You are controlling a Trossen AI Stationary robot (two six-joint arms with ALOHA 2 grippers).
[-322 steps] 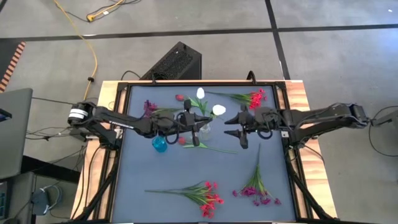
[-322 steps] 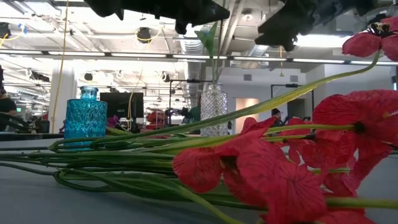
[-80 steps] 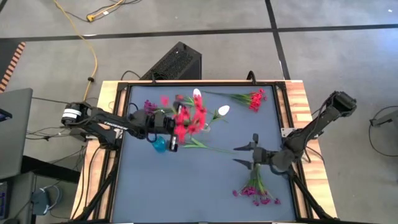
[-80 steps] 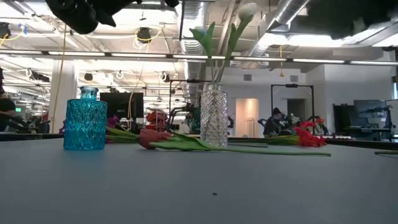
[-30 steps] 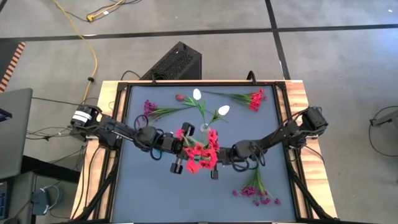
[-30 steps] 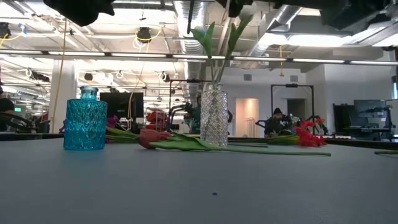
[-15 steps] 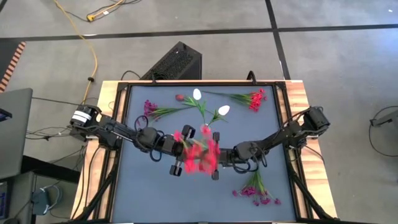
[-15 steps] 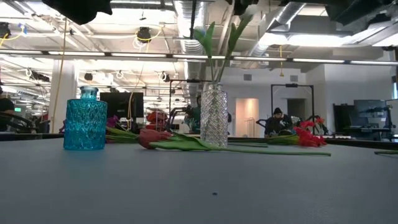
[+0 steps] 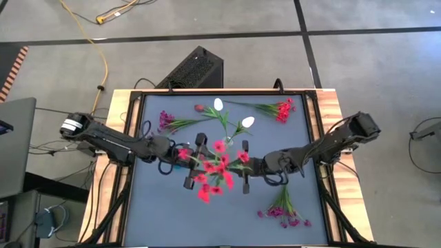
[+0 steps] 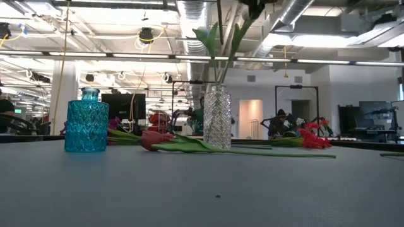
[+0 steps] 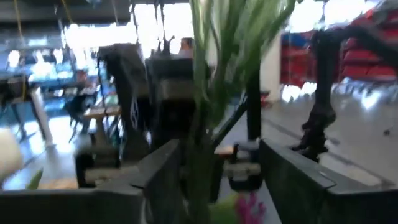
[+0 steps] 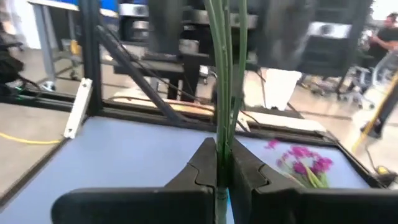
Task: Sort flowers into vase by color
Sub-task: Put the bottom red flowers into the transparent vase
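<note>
Although the high view showed both arms meeting over the middle of the table (image 9: 148,207), the red blossom sprig (image 9: 215,171) covered much of what lay beneath it, and the blue vase (image 10: 86,121) could barely be made out there under the left arm. In the low view neither gripper appeared — the blue vase, the clear vase (image 10: 217,118) with its green stems cut off at the top edge, a tulip bud (image 10: 155,139) lying between them, and red and purple blossoms farther back. The left wrist view was blurred; the sprig's stems stood between that arm's fingers.

The right gripper (image 12: 219,163) was clamped on the sprig's green stems, its fingers pressed together around them. The left gripper (image 9: 193,161) stood with its fingers spread apart, just beside the blossoms.

Half a second earlier the left gripper had been closer in among the red blossoms; it had since let go and drawn back toward its own side, and the blossoms had shifted with the right gripper. The magenta sprig (image 9: 284,209) near the front edge, the other red sprig (image 9: 279,109) and the white buds (image 9: 242,122) lay as before.
</note>
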